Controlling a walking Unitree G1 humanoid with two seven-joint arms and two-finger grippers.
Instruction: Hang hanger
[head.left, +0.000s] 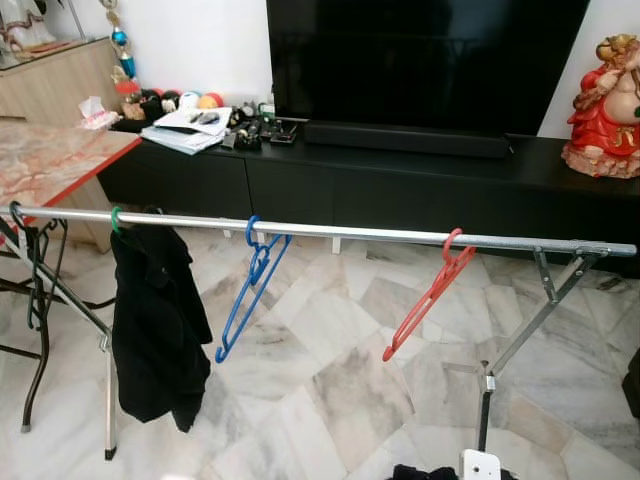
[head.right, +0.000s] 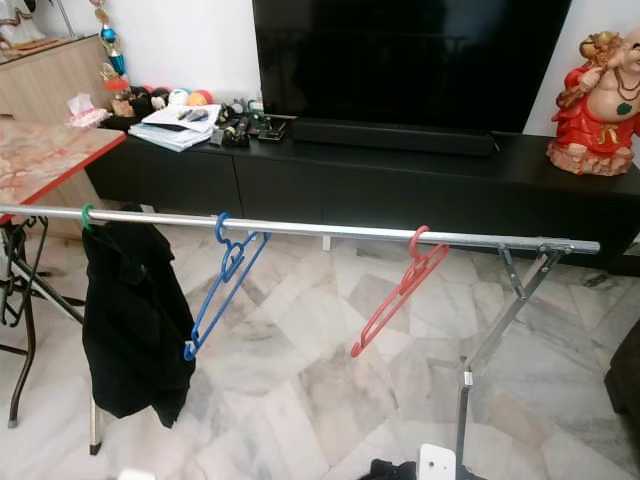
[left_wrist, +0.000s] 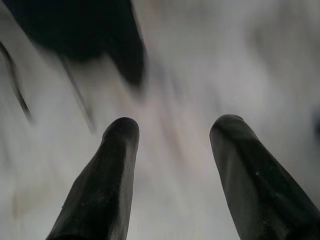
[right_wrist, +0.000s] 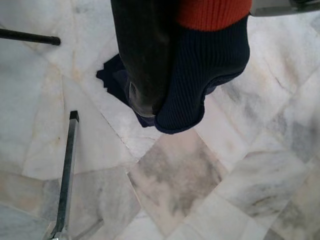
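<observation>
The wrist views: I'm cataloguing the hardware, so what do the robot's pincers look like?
The left pincer has two long, black, smooth fingers with rounded tips, slightly glossy, with no cables or markings visible. Of the right pincer, one dark rounded finger shows; it looks like the same make, with a faint sheen.

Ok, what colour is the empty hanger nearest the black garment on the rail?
Blue. The hanger shows best in the left eye view, hooked on the rail beside the black garment.

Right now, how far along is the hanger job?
Done: a black garment on a green hanger, an empty blue plastic hanger and an empty red plastic hanger hang on the silver metal rail. In hand: the right gripper is shut on a navy and orange knit cloth. Left: whether more needs hanging, I cannot tell.
</observation>
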